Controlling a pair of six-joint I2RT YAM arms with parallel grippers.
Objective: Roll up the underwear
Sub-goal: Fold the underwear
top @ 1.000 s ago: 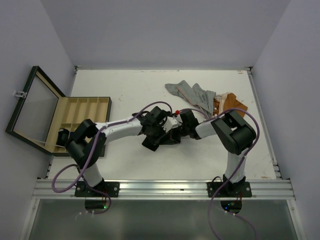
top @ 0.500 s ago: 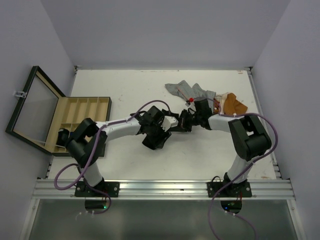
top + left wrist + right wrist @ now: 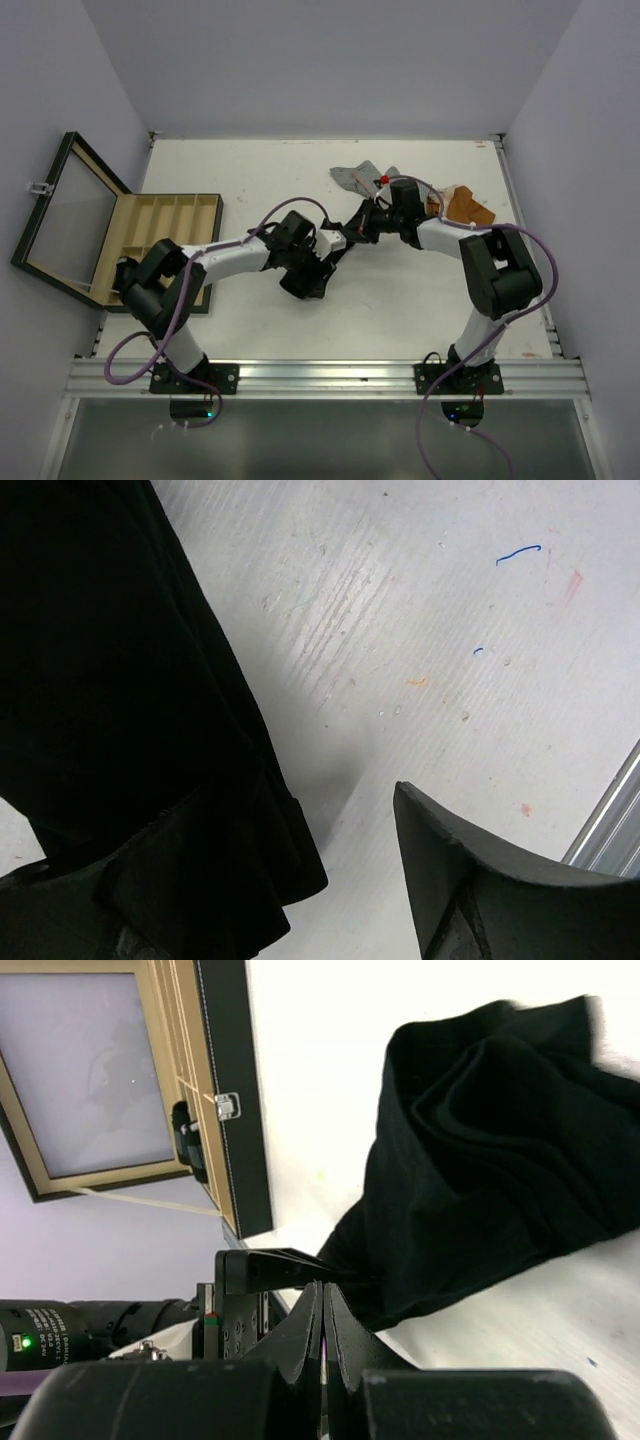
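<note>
Nearest me, my left gripper (image 3: 320, 260) stands with its jaws apart above the table (image 3: 250, 170). The black underwear (image 3: 100, 680) drapes over one finger without being pinched. Just beyond, my right gripper (image 3: 322, 1305) is closed, and the cloth's edge runs right into its tips. I judge it is pinching that edge and holding the garment off the table, mid-workspace.

To roll it well, I would first lay the cloth flat and smooth out the bunched folds. Then I'd take a straight edge with the left and turn it over evenly, with the right as anchor.

Farther back lie the grey striped pair (image 3: 358, 176) and the orange-brown pair (image 3: 465, 205).

Only the top camera shows the cloth strung between both arms, and that pile. Only the left wrist shows the bare gap between its fingers. Only the right wrist shows the folds and the latch on the box (image 3: 225, 1090).
</note>
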